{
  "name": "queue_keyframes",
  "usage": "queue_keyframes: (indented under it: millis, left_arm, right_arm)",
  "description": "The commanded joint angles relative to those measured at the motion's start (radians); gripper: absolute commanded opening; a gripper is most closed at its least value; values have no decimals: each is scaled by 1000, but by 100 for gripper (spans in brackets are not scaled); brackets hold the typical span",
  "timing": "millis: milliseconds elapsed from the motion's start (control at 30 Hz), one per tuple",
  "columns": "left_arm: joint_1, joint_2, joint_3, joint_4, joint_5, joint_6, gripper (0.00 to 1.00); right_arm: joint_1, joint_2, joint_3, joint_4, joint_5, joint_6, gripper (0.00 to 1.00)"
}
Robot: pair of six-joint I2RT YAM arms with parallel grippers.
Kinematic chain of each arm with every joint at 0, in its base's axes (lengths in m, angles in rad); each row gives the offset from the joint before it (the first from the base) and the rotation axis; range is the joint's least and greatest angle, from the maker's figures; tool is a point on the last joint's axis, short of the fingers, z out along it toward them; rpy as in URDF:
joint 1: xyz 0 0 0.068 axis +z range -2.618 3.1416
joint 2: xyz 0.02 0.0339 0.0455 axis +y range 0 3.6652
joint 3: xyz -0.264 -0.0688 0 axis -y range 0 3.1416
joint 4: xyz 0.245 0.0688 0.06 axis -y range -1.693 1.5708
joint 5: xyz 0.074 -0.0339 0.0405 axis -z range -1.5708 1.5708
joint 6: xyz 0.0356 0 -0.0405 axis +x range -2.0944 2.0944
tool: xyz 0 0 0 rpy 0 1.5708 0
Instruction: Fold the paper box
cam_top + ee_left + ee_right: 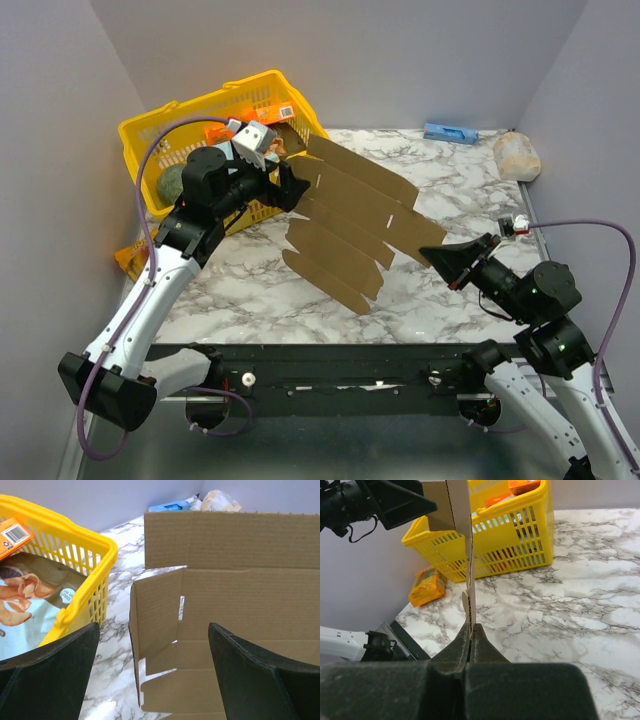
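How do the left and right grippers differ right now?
The left gripper stands wide open, gripping nothing; the right gripper is shut on the edge of the paper box. The left is at the sheet's end by the yellow basket; the right is at the opposite end. Both are black and face the flat sheet.

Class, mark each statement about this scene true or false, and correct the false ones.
1. The right end effector is clamped on the cardboard sheet. True.
2. The left end effector is shut. False: its fingers stand wide apart.
3. The cardboard sheet is folded into a carton. False: it is a flat sheet, unfolded.
4. The yellow basket holds packets. True.
5. The blue box lies in the basket. False: it lies on the table, at its far edge.
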Motion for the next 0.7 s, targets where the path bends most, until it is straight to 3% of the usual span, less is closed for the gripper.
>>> queue_keyframes:
  millis: [0,167,200,267,300,400,433,500,533,567,667]
  left_arm:
    - [3,-53,-42,-21,-39,50,96]
    - [3,-55,-85,-13,-17,50,82]
    - [3,-53,-83,-19,-14,53,69]
    - [3,-46,-86,-21,-14,50,53]
    - [3,-49,-91,-15,-16,49,36]
    - [3,-61,-115,7,-16,47,11]
    - [3,-69,-131,10,-19,49,8]
    - [3,-82,-151,28,-39,63,3]
    - [3,-99,-176,34,-61,69,1]
    - [1,-108,-192,45,-78,79,0]
    - [-20,-141,-243,74,-170,99,0]
  right_arm:
    - [1,11,34,20,-49,-14,1]
    - [1,31,36,39,-74,-7,1]
    - [1,38,37,42,-81,-6,1]
    - [1,44,37,46,-89,-12,1]
    - [1,46,36,46,-88,-14,1]
    - [1,46,24,46,-66,-12,1]
    - [1,52,22,46,-52,-4,1]
    - [1,60,25,13,24,11,19]
    - [1,75,30,-7,62,34,36]
    - [-1,84,37,-51,146,48,71]
    - [1,107,65,-143,324,112,95]
